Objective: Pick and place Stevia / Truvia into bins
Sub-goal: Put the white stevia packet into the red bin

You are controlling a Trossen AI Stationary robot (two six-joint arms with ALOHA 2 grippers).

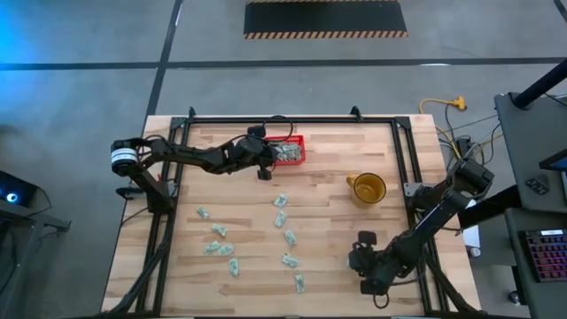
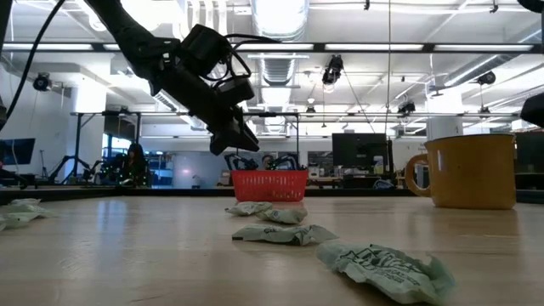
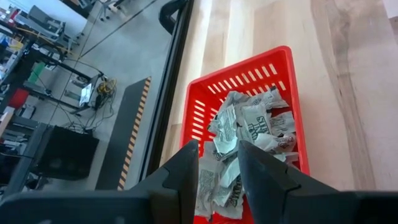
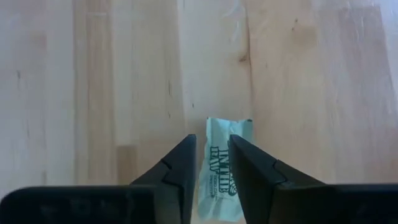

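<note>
Left gripper (image 3: 217,171) is held over the near end of the small red latticed plastic basket (image 3: 278,62), at the table's far edge in the high view; the two dark fingers (image 3: 184,167) are parted by a narrow gap and nothing is clamped between them. A heap of crumpled pale green and white paper sachets (image 3: 249,134) is seen inside the basket, directly below the fingertips. From the low view the gripper (image 2: 240,140) is seen raised just above the basket rim (image 2: 269,175), not touching it.

Right gripper (image 4: 212,163) is lowered at the near right part of the light wooden table (image 1: 328,266). One pale green sachet with dark print (image 4: 225,177) is seen in the gap between its fingers, lying on the wood; whether the fingers press on it cannot be told.

More loose sachets (image 1: 285,220) are scattered across the middle of the table, with a second cluster (image 1: 218,246) to the left of them, all well apart from the basket. A yellow ceramic mug (image 1: 367,188) is stood to the right of the basket, near it but not touching.
</note>
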